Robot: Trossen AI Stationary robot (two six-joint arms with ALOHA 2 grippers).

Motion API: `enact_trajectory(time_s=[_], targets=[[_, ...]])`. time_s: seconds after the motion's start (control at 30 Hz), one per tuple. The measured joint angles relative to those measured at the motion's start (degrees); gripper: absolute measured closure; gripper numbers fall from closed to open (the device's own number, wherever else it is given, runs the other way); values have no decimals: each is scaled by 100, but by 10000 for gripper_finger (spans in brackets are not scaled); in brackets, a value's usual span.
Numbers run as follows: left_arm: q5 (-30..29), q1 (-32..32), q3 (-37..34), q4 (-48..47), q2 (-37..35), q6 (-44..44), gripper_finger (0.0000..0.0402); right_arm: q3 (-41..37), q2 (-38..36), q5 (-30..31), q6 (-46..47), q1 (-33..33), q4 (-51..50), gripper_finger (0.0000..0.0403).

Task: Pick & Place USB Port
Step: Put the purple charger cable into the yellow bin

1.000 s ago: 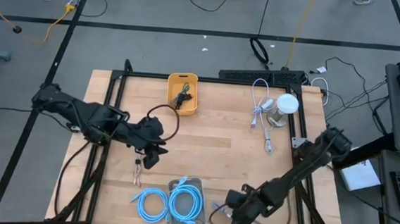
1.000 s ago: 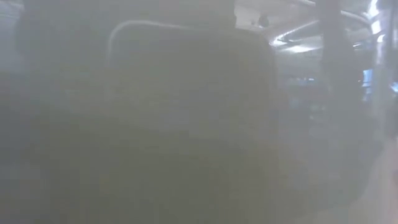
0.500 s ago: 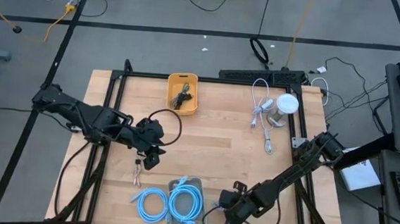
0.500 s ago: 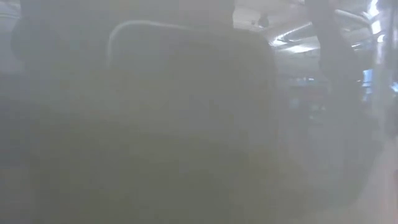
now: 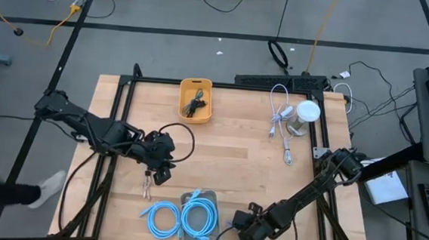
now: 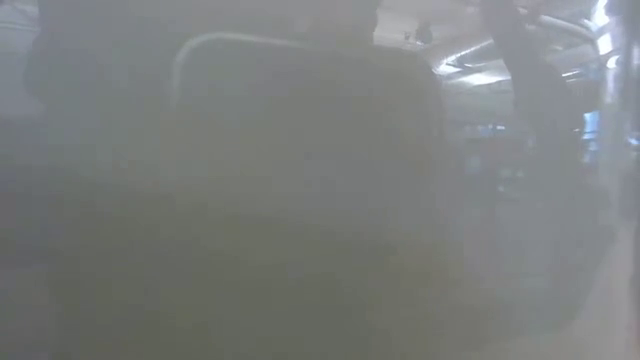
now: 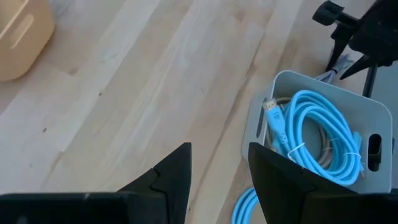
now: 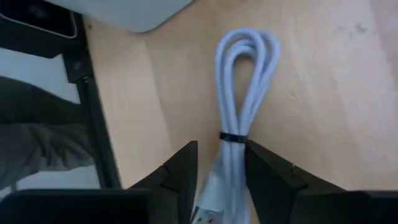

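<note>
A coiled white USB cable (image 8: 244, 68), bound by a black tie (image 8: 232, 137), lies on the wood by the table's near edge. My right gripper (image 8: 221, 152) (image 5: 231, 235) stands over it, closing on the bundle. A grey bin (image 5: 199, 210) (image 7: 311, 134) just to its left holds blue and pale cable coils. My left gripper (image 7: 217, 155) (image 5: 159, 174) hovers open above bare wood, left of centre, holding nothing. A small cable piece (image 5: 147, 185) lies on the table just below it. The low view is fogged out by something dark up close. My right gripper has the white cable's bundle (image 8: 225, 163) between its two fingers, on the connector side of the black tie. The fingers come from above and lie along the bundle. The looped end (image 8: 249, 43) stretches ahead on the table; whether any of it is lifted does not show.
A yellow bin (image 5: 195, 100) with a black cable stands at the far edge. Another white cable (image 5: 279, 117) and a white cylinder (image 5: 306, 115) are far right. A loose blue coil (image 5: 162, 219) lies left of the grey bin. A person's shoe (image 5: 47, 188) shows off the table's left.
My right gripper has travelled along the near edge toward the table's left, closer to the grey bin. A person's leg and shoe have come into view left of the table.
</note>
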Motion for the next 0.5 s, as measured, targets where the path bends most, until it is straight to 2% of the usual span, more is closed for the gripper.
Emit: enact_trajectory(time_s=[0.07,0.2,0.33,0.5], targets=[[-43,-31,0,-9,0,-69,240,1,-2,180,22,-6,-64,303],[-100,-109,0,-9,0,-194,240,-5,-11,407,-143,-176,-73,376],[-143,-187,0,-5,0,-457,240,-22,-265,943,-227,-473,-287,380],[-593,-379,0,0,0,-950,241,-21,-1132,1824,-595,-961,-780,387]])
